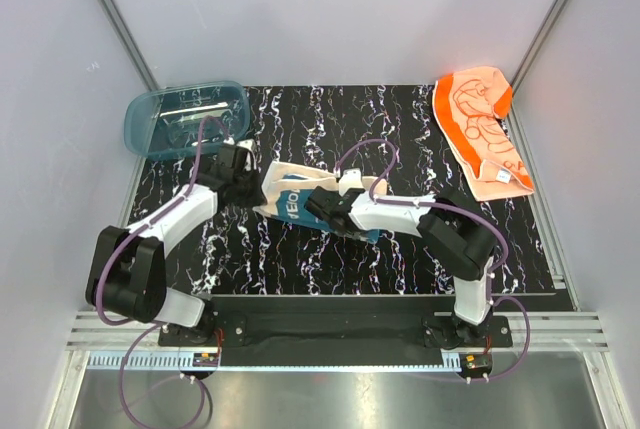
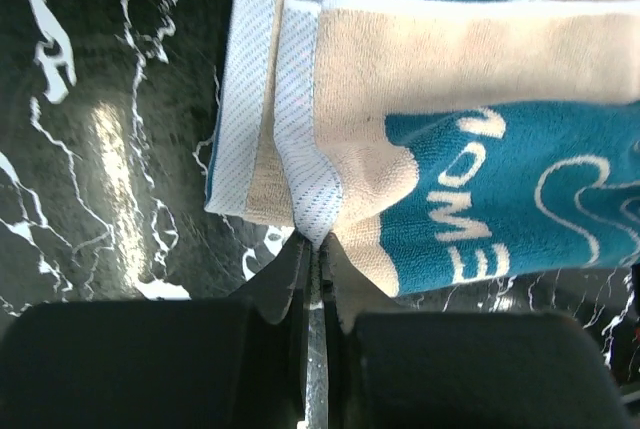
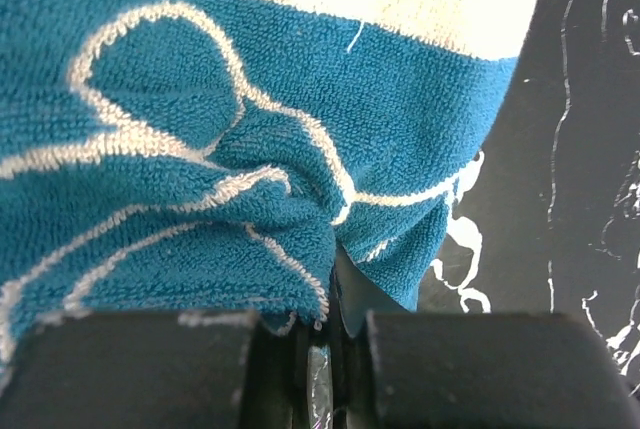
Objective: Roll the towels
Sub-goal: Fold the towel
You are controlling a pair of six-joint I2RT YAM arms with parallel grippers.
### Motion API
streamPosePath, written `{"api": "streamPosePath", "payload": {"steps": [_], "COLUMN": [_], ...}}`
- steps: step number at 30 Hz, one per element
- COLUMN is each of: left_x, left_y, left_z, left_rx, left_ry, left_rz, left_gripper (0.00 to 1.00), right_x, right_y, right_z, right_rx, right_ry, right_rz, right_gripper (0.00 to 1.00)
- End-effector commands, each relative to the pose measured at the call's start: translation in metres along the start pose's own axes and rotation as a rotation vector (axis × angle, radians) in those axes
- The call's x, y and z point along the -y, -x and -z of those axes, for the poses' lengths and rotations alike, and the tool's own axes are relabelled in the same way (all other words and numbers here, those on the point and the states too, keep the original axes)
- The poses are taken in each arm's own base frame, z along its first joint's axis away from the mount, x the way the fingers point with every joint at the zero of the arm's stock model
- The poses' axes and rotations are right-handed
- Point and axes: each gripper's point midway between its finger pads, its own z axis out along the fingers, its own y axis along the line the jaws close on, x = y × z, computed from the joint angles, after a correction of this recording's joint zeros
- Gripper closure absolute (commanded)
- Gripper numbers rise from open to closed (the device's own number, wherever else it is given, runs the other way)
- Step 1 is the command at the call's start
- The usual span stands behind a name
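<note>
You are holding the teal-blue towel [image 1: 288, 199], a small soft cloth with cream line drawings, cream letters and a cream edge, with both arms at the same time. Your left gripper [image 1: 258, 187] is pinching one corner of it. In the left wrist view the two jaws of the left gripper [image 2: 315, 249] are standing together, with only the thin white mesh hem of the teal-blue towel [image 2: 500, 179] between them. The cloth is lying folded in layers just in front of these fingers and is spreading away to their right side. Your right gripper [image 1: 318, 203] is gripping the opposite side of the same towel. In the right wrist view the right gripper [image 3: 335, 294] is closed, and a wrinkled fold of the teal-blue towel [image 3: 200, 149] is bunching up right at its fingertips. The towel is lying between the two grippers, mostly on the black table mat with white marble veins [image 1: 330, 129]. The bright orange towel with darker line drawings [image 1: 480, 127] is lying flat well apart from the right gripper, far beyond it and to its right. The translucent blue plastic tub [image 1: 185, 119] is standing near the left gripper, just beyond it and to its left.
</note>
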Motion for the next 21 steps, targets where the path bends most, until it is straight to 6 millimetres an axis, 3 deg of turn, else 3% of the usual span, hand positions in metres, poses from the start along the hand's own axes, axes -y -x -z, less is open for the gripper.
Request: {"api": "streamPosePath", "payload": {"steps": [1, 3, 7, 8, 10, 11, 13, 14, 15, 17, 19, 21], "left_x": [-0.036, -0.032, -0.001, 0.014, 0.043, 0.062, 0.087, 0.097, 0.118, 0.141, 0.135, 0.107], "left_y": [0.034, 0.038, 0.071, 0.092, 0.107, 0.129, 0.142, 0.146, 0.158, 0.160, 0.163, 0.166], "left_z": [0.002, -0.001, 0.000, 0.008, 0.017, 0.033, 0.047, 0.055, 0.073, 0.091, 0.103, 0.095], "left_rx": [0.102, 0.106, 0.143, 0.196, 0.212, 0.257, 0.280, 0.282, 0.311, 0.342, 0.395, 0.427], "left_ry": [0.160, 0.132, -0.001, -0.053, -0.177, -0.224, -0.276, -0.297, -0.373, -0.461, -0.418, -0.291], "left_rz": [0.012, 0.020, -0.031, -0.049, -0.092, -0.120, -0.196, -0.219, -0.260, -0.348, -0.363, -0.324], "left_gripper": [1.00, 1.00, 1.00, 1.00, 1.00, 1.00, 1.00, 1.00, 1.00, 0.98, 0.96, 0.96], "right_x": [0.016, 0.016, 0.010, 0.009, 0.009, 0.008, 0.010, 0.011, 0.013, 0.018, 0.024, 0.032], "right_y": [-0.032, -0.041, -0.060, -0.062, -0.063, -0.062, -0.058, -0.053, -0.051, -0.046, -0.037, -0.029], "right_z": [0.002, 0.002, 0.004, 0.004, 0.004, 0.004, 0.007, 0.011, 0.014, 0.020, 0.031, 0.044], "right_rx": [-0.103, -0.126, -0.167, -0.170, -0.176, -0.173, -0.161, -0.150, -0.146, -0.129, -0.108, -0.089], "right_ry": [-0.031, -0.022, 0.007, 0.007, 0.007, 0.008, 0.010, 0.017, 0.019, 0.019, 0.039, 0.060], "right_rz": [0.022, 0.024, 0.035, 0.038, 0.040, 0.037, 0.033, 0.024, 0.021, 0.013, -0.009, -0.028], "right_gripper": [0.98, 0.96, 0.89, 0.81, 0.66, 0.50, 0.38, 0.27, 0.22, 0.15, 0.10, 0.09]}}
